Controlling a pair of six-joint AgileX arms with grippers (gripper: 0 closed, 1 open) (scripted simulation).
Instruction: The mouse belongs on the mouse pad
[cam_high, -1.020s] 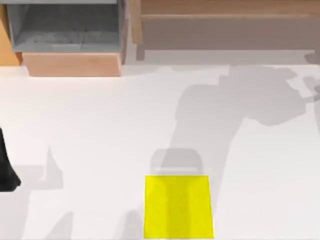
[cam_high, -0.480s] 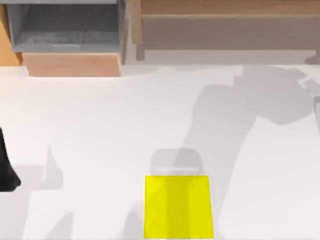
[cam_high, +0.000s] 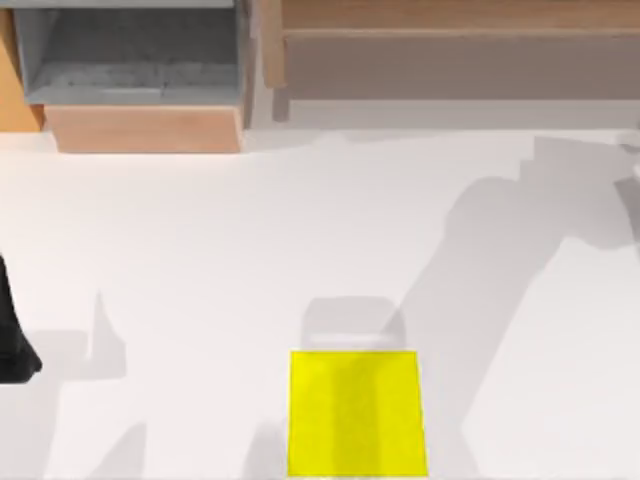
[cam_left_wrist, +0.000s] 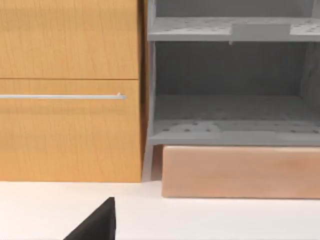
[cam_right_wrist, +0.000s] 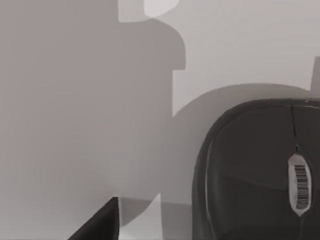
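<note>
White table (cam_high: 200, 260); mouse (cam_right_wrist: 260, 175) lies just beside right end effector (cam_right_wrist: 97, 222), whose grip I cannot tell.

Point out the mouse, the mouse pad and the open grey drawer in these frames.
mouse (cam_right_wrist: 260, 175): right wrist view, on its dark upper shell beside the scroll wheel.
mouse pad (cam_high: 355, 415): top view, middle of the yellow sheet.
open grey drawer (cam_high: 130, 55): top view, on its grey inner floor.

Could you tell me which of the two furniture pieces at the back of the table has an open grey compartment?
The left one, the wooden cabinet, holds the open grey compartment; the long wooden shelf on the right has none.
</note>
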